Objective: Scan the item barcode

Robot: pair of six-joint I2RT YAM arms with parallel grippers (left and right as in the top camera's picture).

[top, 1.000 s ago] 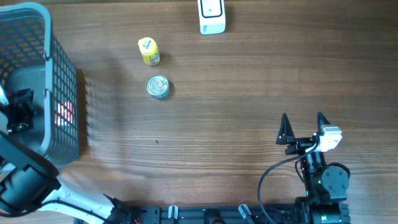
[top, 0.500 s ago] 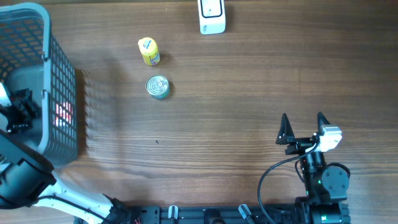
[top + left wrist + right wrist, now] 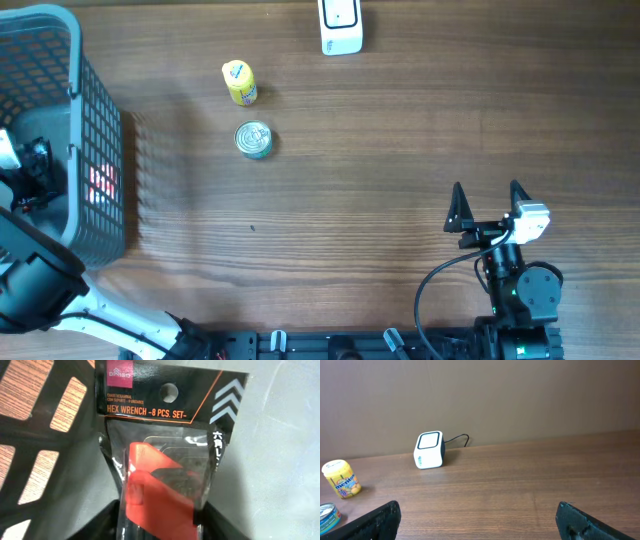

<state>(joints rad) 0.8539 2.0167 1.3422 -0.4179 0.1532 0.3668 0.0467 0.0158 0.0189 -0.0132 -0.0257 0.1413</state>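
Observation:
In the left wrist view a black packet marked "HEX WRENCH" [image 3: 165, 435], with a red holder under clear plastic, lies inside the grey basket [image 3: 85, 425]. My left gripper [image 3: 162, 525] reaches down into the basket, and its two dark fingers are closing on the packet's sides. From overhead, that gripper [image 3: 30, 175] sits deep in the basket [image 3: 100, 110] at the far left. The white barcode scanner [image 3: 340, 27] stands at the table's far edge, also seen as the scanner [image 3: 429, 450] in the right wrist view. My right gripper [image 3: 486, 186] is open near the front right, holding nothing.
A yellow candy bottle [image 3: 239, 82] and a round tin can [image 3: 254, 140] stand between the basket and the scanner. The right wrist view shows the bottle [image 3: 341, 479] and the can [image 3: 327, 516] at its left edge. The scanner's cable runs off behind it.
The left jaws are closing from wide open onto the hex wrench packet, and the left arm shifted slightly inside the basket. The right arm has not moved.

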